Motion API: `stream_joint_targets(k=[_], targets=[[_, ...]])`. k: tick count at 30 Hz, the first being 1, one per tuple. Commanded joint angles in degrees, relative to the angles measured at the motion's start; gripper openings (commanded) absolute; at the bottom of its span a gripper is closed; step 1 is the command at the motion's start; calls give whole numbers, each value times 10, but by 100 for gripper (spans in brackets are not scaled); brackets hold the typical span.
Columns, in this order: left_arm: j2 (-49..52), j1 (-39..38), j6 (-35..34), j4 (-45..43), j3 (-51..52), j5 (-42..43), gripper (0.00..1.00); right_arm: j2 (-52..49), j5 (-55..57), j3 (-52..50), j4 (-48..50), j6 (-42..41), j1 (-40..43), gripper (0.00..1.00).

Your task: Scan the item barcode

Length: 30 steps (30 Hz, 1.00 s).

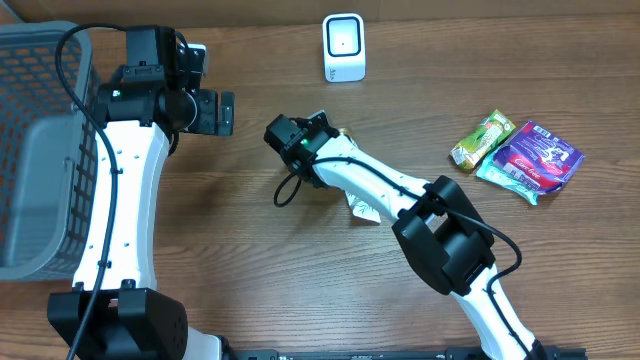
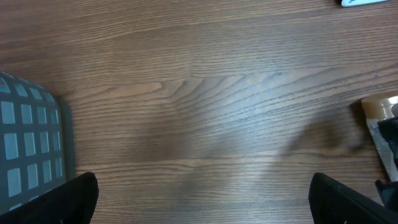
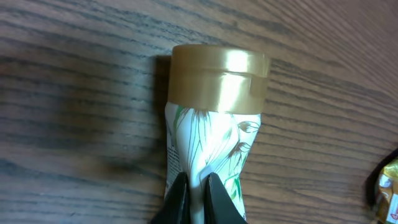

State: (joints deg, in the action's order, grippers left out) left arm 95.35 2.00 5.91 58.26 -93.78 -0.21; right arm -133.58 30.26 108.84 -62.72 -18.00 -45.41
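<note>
Right gripper (image 3: 198, 194) was clamped tight on the gold-capped tube (image 3: 214, 130); I saw left gripper (image 2: 205, 202) wide open, empty, right of basket (image 2: 31, 143).

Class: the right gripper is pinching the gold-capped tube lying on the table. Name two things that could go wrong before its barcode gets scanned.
1. The right gripper pinches only a thin fold of the soft tube, which is visibly creased there. It may slip or swing when lifted.
2. No barcode shows in any view, so it might end up facing away from the scanner and fail to read.
</note>
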Motion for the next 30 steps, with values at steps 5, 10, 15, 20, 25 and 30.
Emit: stream_joint_targets(k=[5, 10, 15, 20, 25, 30], targets=[[-13, 2, -10, 0, -4, 0, 99, 9, -253, 66, -26, 79, 34, 4], [-13, 2, -10, 0, -4, 0, 100, 20, -289, 77, -43, 122, 70, 9], [-13, 2, -10, 0, -4, 0, 100, 18, -284, 49, -34, 136, 74, 12], [-13, 2, -10, 0, -4, 0, 100, 18, -272, -7, 11, 135, 78, 4], [-13, 2, -10, 0, -4, 0, 100, 18, -339, -37, 29, 136, 111, 4], [-13, 2, -10, 0, -4, 0, 100, 18, -548, -37, 23, 198, 168, 4]])
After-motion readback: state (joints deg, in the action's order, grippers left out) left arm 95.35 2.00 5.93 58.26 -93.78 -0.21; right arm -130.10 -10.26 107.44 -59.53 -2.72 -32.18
